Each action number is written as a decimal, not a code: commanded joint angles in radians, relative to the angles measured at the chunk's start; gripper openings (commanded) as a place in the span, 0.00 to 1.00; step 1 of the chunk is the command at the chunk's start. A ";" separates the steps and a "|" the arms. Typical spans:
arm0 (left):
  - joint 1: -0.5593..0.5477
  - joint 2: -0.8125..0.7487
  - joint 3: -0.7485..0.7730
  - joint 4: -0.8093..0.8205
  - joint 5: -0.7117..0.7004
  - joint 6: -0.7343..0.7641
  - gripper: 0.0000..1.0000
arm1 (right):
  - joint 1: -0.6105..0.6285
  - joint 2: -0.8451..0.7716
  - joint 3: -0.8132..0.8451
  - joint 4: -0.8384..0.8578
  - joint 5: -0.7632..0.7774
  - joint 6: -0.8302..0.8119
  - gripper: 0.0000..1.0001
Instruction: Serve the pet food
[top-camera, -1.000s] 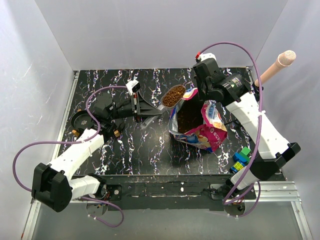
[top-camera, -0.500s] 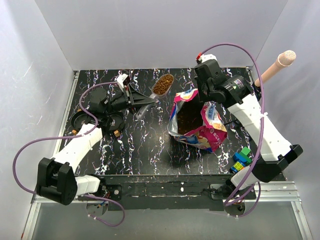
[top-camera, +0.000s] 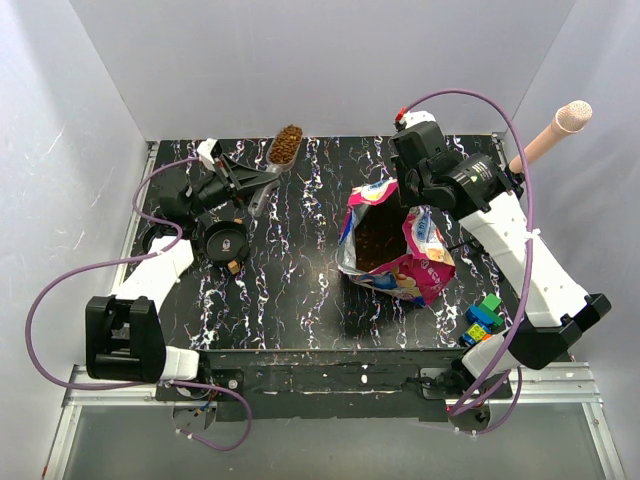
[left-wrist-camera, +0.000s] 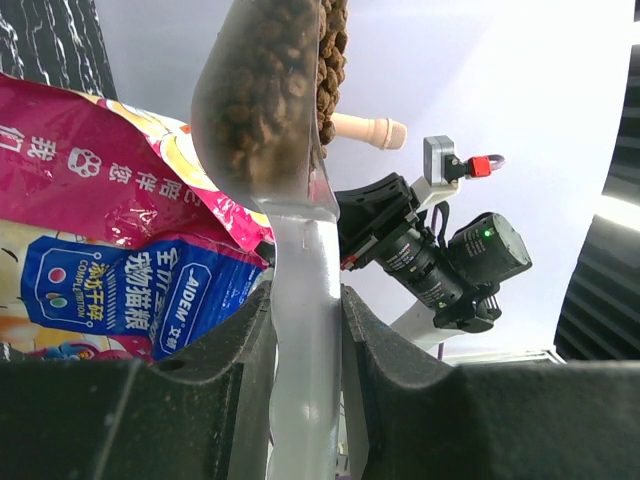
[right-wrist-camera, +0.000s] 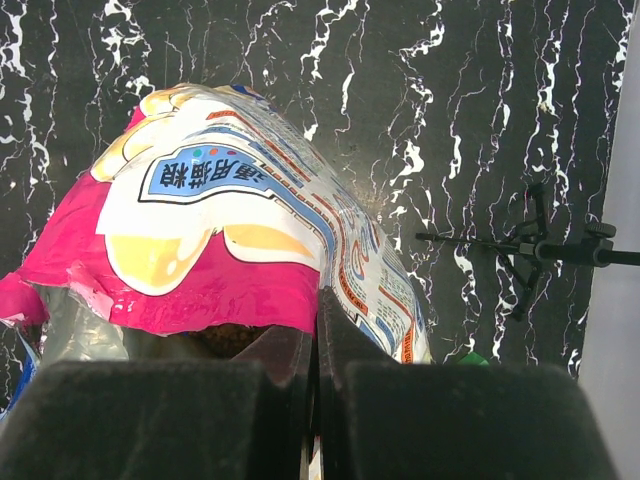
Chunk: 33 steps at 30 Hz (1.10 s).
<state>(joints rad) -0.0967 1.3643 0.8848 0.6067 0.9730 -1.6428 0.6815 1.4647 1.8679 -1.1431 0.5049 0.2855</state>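
Note:
My left gripper (top-camera: 248, 183) is shut on the handle of a clear plastic scoop (top-camera: 284, 147) heaped with brown kibble, held in the air at the back left, beyond a black bowl (top-camera: 222, 240). In the left wrist view the scoop handle (left-wrist-camera: 305, 330) sits tight between both fingers and the kibble (left-wrist-camera: 268, 90) fills the scoop above. The magenta-and-blue pet food bag (top-camera: 392, 245) stands open mid-table, kibble dark inside. My right gripper (top-camera: 414, 208) is shut on the bag's far rim; the right wrist view shows the fingers (right-wrist-camera: 318, 335) pinching the bag (right-wrist-camera: 240, 225).
A second dark round dish (top-camera: 153, 240) lies left of the bowl, under my left arm. Coloured toy blocks (top-camera: 480, 315) lie at the right front. A pink rod with a rounded tip (top-camera: 550, 135) leans at the right wall. White walls enclose the table.
My left arm has swung the full scoop from above the bag's mouth leftward and back, to the table's back left near the black bowl. The right gripper and bag have stayed put.

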 joint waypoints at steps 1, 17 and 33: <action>0.043 -0.050 -0.038 0.103 -0.005 0.009 0.00 | 0.001 -0.104 0.043 0.167 0.023 0.017 0.01; 0.170 -0.191 -0.193 0.032 -0.085 0.064 0.00 | 0.016 -0.156 -0.023 0.171 -0.028 0.041 0.01; 0.215 -0.474 -0.425 -0.120 -0.224 0.118 0.00 | 0.036 -0.216 -0.081 0.181 -0.022 0.037 0.01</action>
<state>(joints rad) 0.1108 0.9573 0.4774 0.5163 0.7982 -1.5627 0.7082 1.3567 1.7607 -1.1072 0.4419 0.3103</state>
